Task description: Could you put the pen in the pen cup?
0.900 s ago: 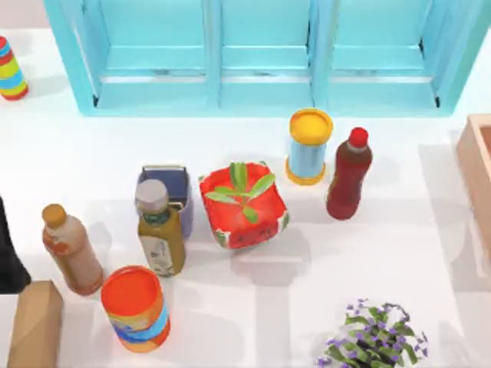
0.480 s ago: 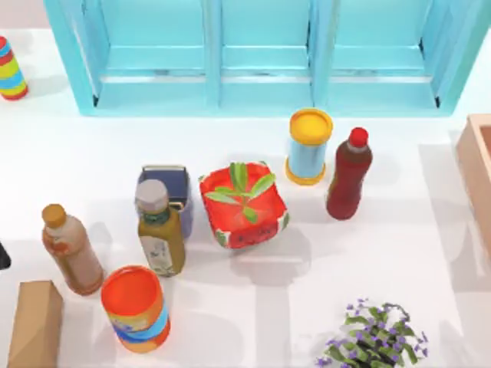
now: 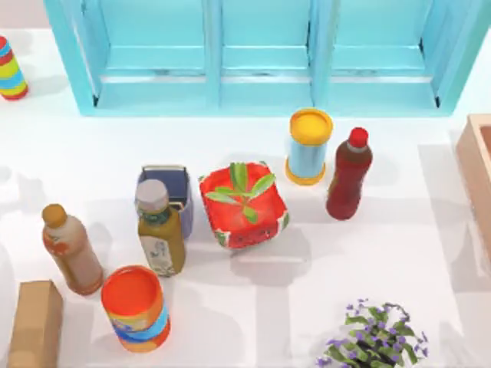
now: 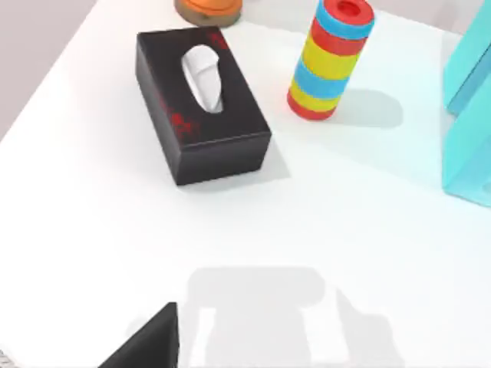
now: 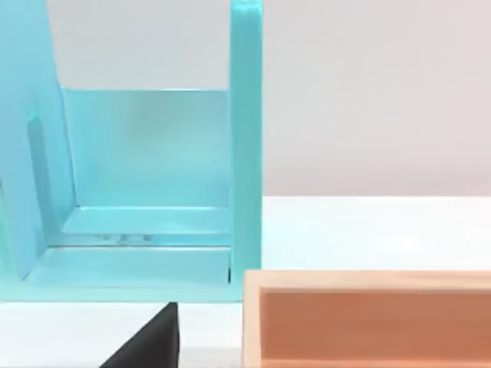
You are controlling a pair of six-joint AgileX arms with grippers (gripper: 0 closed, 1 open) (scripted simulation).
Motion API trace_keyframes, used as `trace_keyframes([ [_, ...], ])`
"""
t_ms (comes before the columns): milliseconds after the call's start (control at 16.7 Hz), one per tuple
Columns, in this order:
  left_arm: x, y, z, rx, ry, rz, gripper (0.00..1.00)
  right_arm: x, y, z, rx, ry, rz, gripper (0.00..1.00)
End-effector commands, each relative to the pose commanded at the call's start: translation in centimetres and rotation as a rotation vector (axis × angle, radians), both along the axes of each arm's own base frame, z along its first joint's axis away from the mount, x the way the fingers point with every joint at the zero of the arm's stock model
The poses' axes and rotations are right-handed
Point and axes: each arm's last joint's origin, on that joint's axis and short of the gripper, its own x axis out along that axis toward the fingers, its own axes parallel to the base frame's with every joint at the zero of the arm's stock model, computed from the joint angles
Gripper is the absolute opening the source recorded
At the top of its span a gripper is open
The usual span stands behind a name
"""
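Observation:
The pen cup [image 3: 166,186], a small squarish dark blue-purple cup with a grey rim, stands left of the table's middle in the top view. It is just behind an olive bottle [image 3: 159,230] and beside the red plant pot [image 3: 245,207]. The pen is out of view. A black edge of my left gripper [image 4: 149,346] shows in the left wrist view, above bare table near a black tissue box [image 4: 201,103]. A black edge of my right gripper [image 5: 149,345] shows in the right wrist view, near a wooden box [image 5: 368,318].
Crowding the cup are a brown bottle [image 3: 70,249], an orange can [image 3: 136,307] and a cardboard box [image 3: 34,326]. Further right stand a yellow-lidded blue can [image 3: 309,146], a red bottle [image 3: 349,175] and purple flowers [image 3: 372,337]. A cyan shelf [image 3: 261,54] lines the back.
My left arm, dark at the top view's left edge before, has drawn back out of that view. The objects on the table have not moved.

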Motion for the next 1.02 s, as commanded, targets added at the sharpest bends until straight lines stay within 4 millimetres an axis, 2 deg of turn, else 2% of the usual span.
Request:
trace_keyframes([
  [120,2.8,4.0,-0.6,-0.14,0.137,0.072,1.0,0.0,0.0,0.0,0.0,0.0,0.0,1.0],
  [240,4.7,8.4,-2.5,-0.305,0.26,0.155,1.0,0.0,0.0,0.0,0.0,0.0,0.0,1.0],
  [420,5.5,14.1,-6.3,-0.557,0.397,0.277,1.0,0.0,0.0,0.0,0.0,0.0,0.0,1.0],
  [540,5.1,16.8,-8.7,-0.705,0.457,0.342,1.0,0.0,0.0,0.0,0.0,0.0,0.0,1.0],
  [660,4.6,18.4,-10.5,-0.819,0.498,0.387,1.0,0.0,0.0,0.0,0.0,0.0,0.0,1.0],
  [780,4.2,19.2,-11.4,-0.883,0.519,0.41,1.0,0.0,0.0,0.0,0.0,0.0,0.0,1.0],
  [1020,4.2,19.3,-11.6,-0.892,0.522,0.413,1.0,0.0,0.0,0.0,0.0,0.0,0.0,1.0],
])
